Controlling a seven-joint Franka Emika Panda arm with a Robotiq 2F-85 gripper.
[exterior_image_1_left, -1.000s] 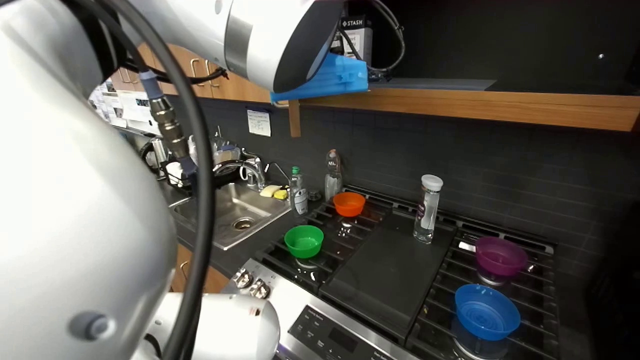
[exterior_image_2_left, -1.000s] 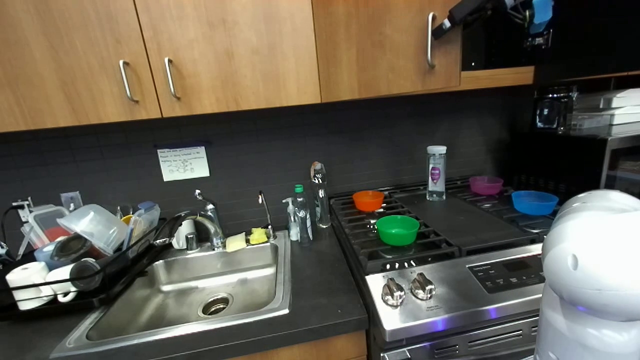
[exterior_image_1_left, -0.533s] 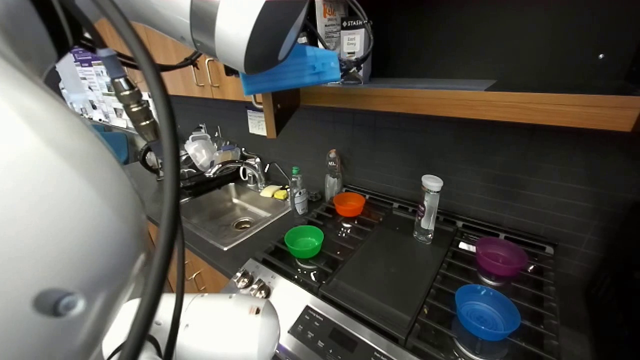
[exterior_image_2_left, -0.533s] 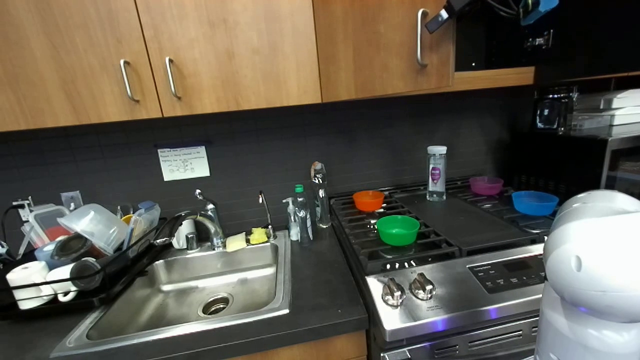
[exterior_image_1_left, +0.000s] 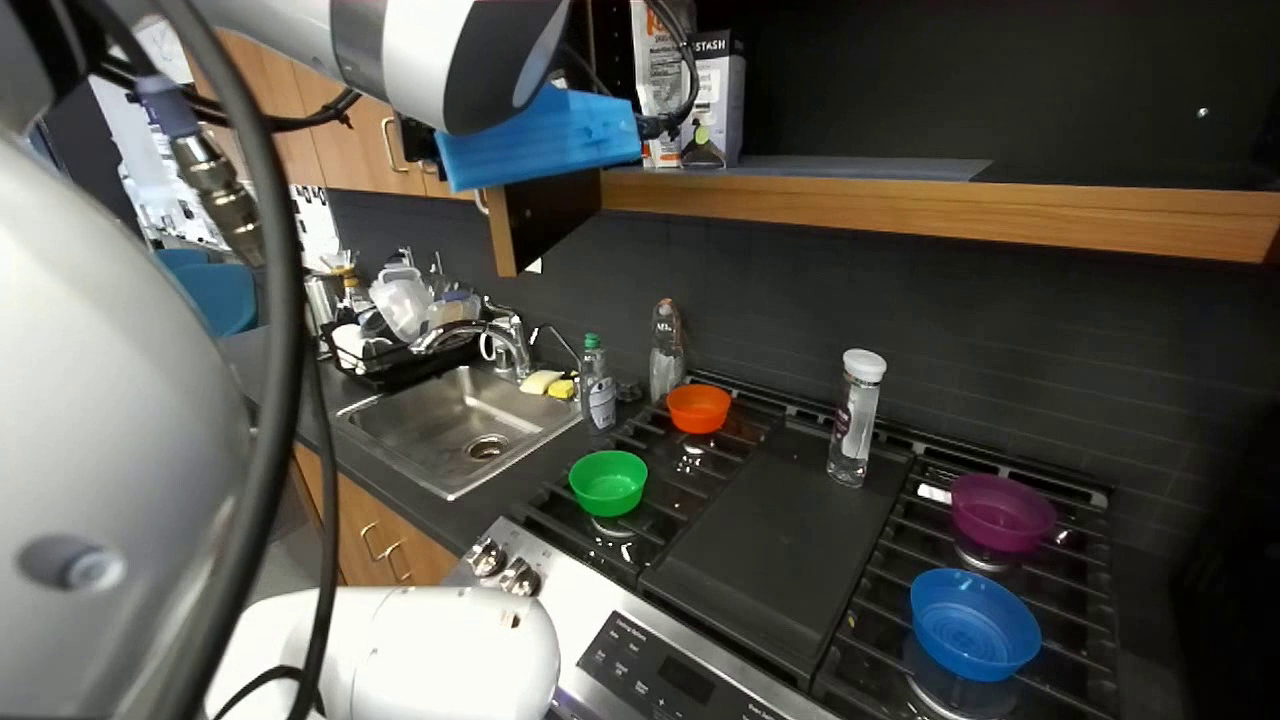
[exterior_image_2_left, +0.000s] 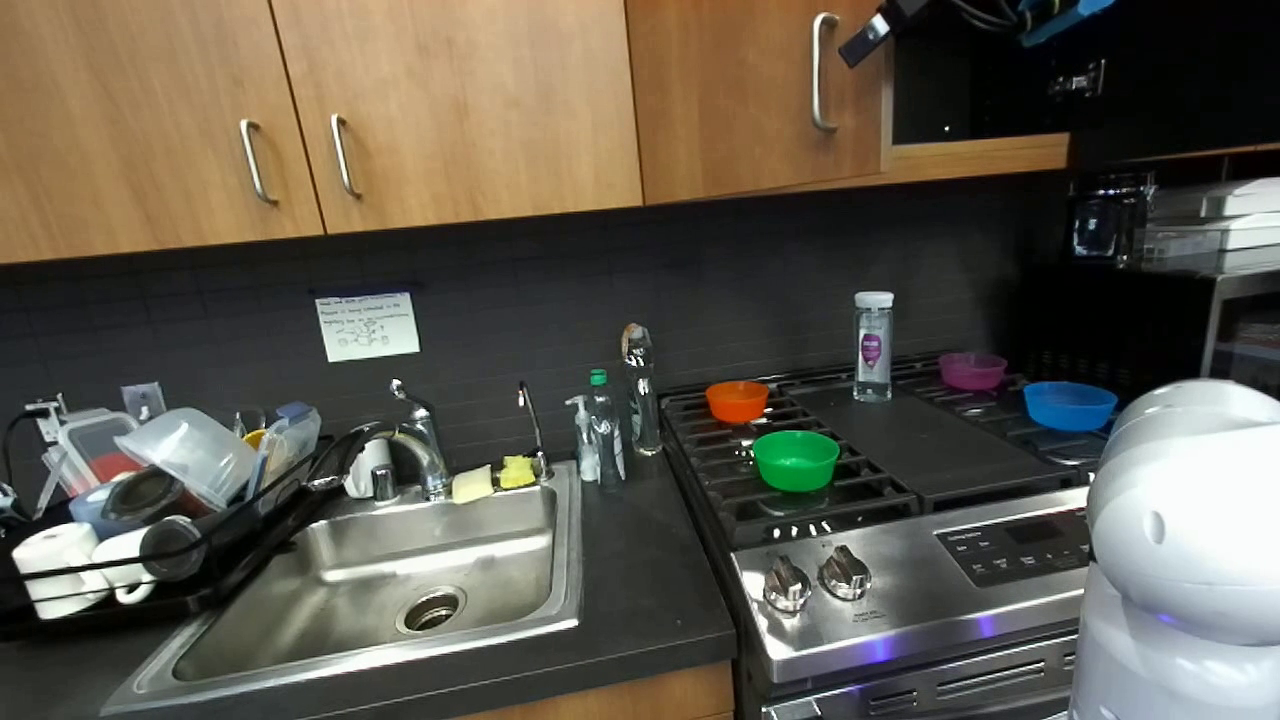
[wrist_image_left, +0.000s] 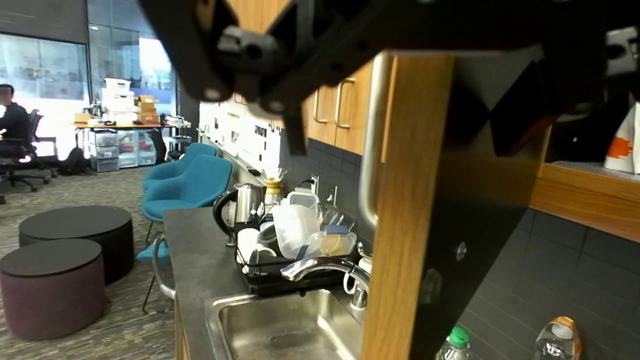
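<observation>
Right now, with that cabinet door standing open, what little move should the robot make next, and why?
Probably a gentle push to swing the cabinet door a little wider: it juts out beside the shelf rather than lying folded back, and the spread fingers straddle its edge, one seemingly against its dark inner face.

I'm seeing my black claw (wrist_image_left: 404, 132), a silvery handle (wrist_image_left: 371, 145), a cabinet door (exterior_image_2_left: 735, 100) wood-grained tan outside and black inside, and a green bowl (exterior_image_2_left: 797, 463).

STASH on upright carton (exterior_image_1_left: 716, 112), note (exterior_image_2_left: 367, 326) illegible
</observation>
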